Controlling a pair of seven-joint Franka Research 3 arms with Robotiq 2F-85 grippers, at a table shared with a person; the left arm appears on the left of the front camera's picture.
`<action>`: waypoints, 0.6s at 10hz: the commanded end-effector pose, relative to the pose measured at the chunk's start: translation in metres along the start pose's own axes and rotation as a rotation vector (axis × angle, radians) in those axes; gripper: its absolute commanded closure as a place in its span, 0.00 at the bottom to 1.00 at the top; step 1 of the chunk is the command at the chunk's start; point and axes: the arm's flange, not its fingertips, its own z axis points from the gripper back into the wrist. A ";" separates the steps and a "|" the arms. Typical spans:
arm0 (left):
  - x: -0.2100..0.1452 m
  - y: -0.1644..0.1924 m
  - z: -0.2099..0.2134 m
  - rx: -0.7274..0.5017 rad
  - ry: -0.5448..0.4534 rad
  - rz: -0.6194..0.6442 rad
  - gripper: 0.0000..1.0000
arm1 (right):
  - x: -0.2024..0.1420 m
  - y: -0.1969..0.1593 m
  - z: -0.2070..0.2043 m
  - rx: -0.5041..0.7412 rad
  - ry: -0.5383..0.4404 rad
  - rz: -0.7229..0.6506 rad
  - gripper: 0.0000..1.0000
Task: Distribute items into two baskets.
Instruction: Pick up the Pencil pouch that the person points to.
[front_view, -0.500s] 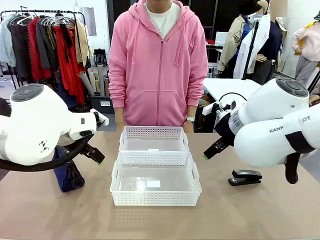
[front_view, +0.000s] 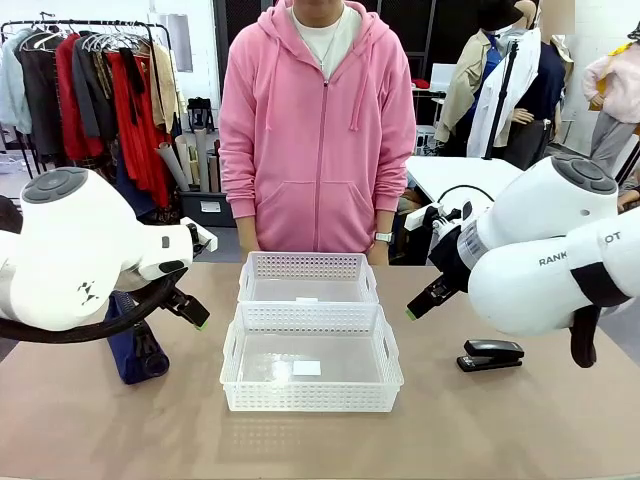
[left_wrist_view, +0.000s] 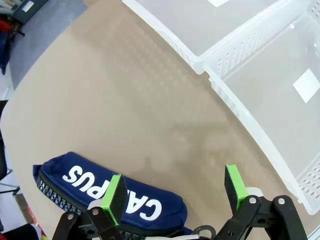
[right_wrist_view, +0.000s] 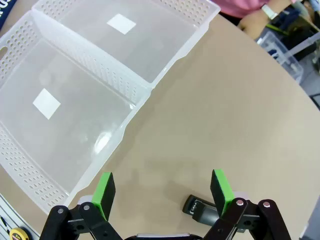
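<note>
Left claw (left_wrist_view: 175, 189) spread wide by the navy CAMPUS pouch (left_wrist_view: 60, 171); white baskets (left_wrist_view: 250, 46) beyond.

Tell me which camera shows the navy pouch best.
Left wrist view: the navy CAMPUS pouch lies close below, lettering mostly readable. Front view has it partly hidden behind the left arm; right wrist view catches just a corner.

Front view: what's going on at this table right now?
Nothing is sorted yet. Both arms hover with open jaws: the left gripper over the navy CAMPUS pouch on the table's left side, the right gripper over the black stapler on the right. The larger basket and the smaller basket directly behind it sit mid-table, neither item inside. A person in a pink hoodie stands at the far edge.
</note>
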 end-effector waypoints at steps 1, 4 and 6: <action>0.000 0.000 0.000 0.000 0.000 0.000 0.00 | 0.001 -0.001 0.000 -0.005 -0.016 0.000 0.00; 0.000 0.000 0.000 0.000 0.000 0.000 0.00 | 0.001 -0.001 0.000 -0.005 -0.016 0.000 0.00; 0.000 0.000 0.000 0.000 0.000 0.000 0.00 | 0.001 -0.001 0.000 -0.005 -0.016 0.000 0.00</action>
